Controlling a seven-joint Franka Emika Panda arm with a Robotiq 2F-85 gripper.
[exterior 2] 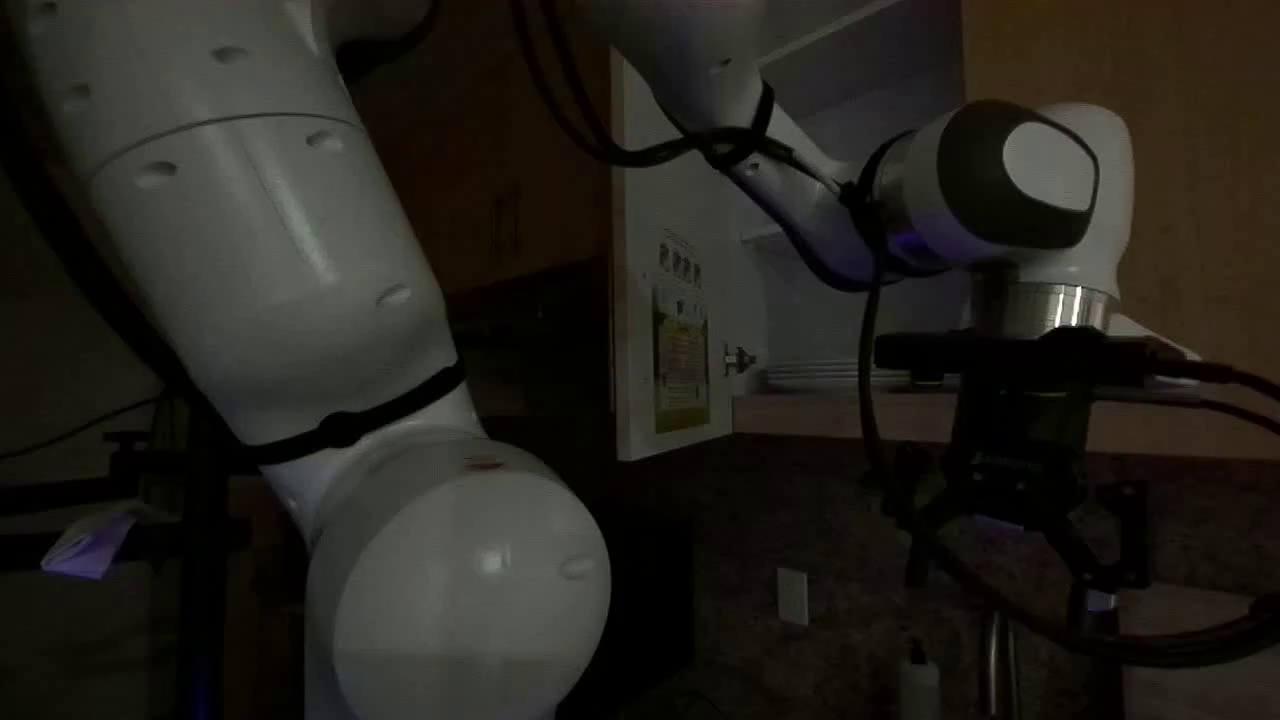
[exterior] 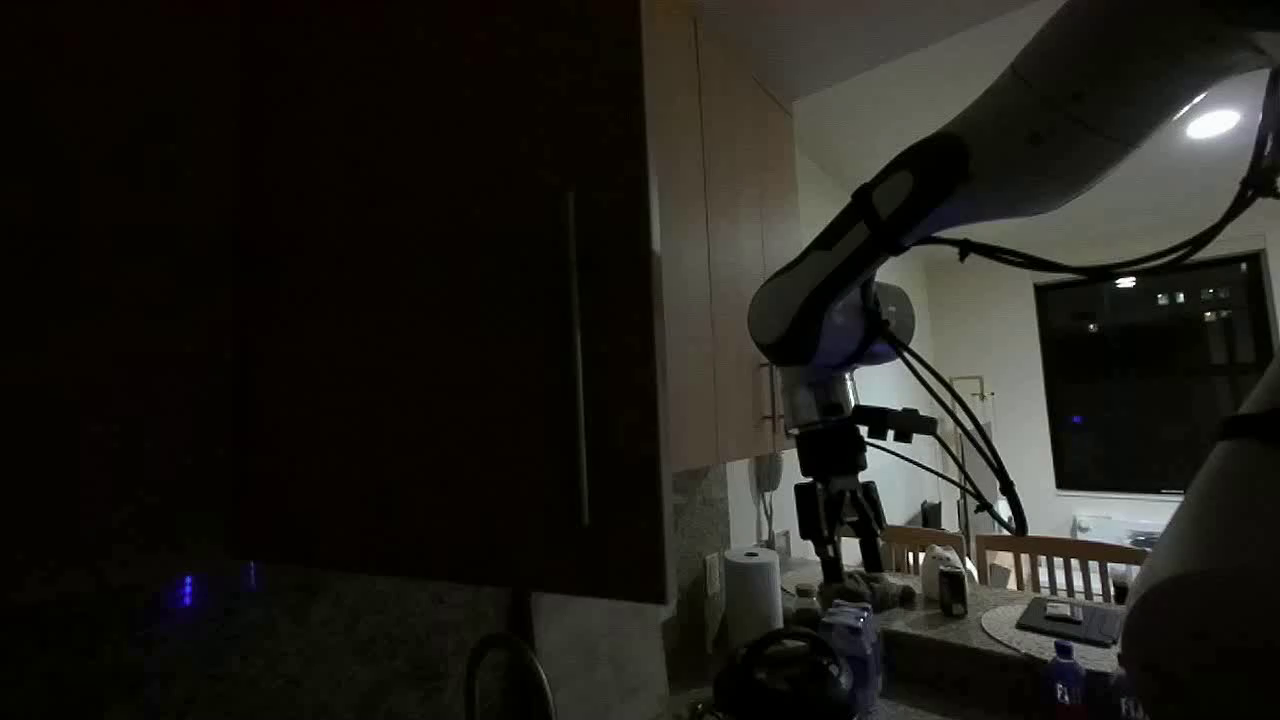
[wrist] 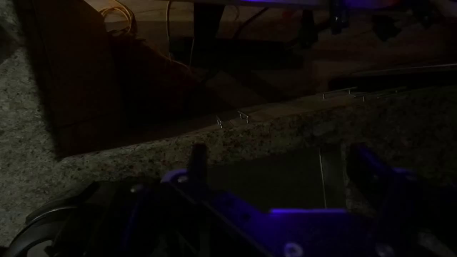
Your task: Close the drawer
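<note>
The tall flat cabinet door (exterior: 430, 330) looks near-black in an exterior view, with a slim vertical bar handle (exterior: 578, 360) near its free edge. In an exterior view its pale inner face (exterior 2: 650, 380), with printed sheets on it, shows that it stands swung open from its cabinet. My gripper (exterior: 851, 572) hangs pointing down beyond the door, on its inner-face side and apart from it. In an exterior view the gripper (exterior 2: 1005, 600) is lower than the cabinet's bottom. In the wrist view the gripper (wrist: 278, 153) has its fingers wide apart with nothing between them. The door does not show there.
The open cabinet's shelf holds stacked plates (exterior 2: 820, 373). Below are a curved faucet (exterior: 510, 650), a paper towel roll (exterior: 752, 595), a black round object (exterior: 785, 675) and a carton (exterior: 853, 640). A speckled counter (wrist: 117, 160) and a dark sink (wrist: 264, 185) lie under the gripper.
</note>
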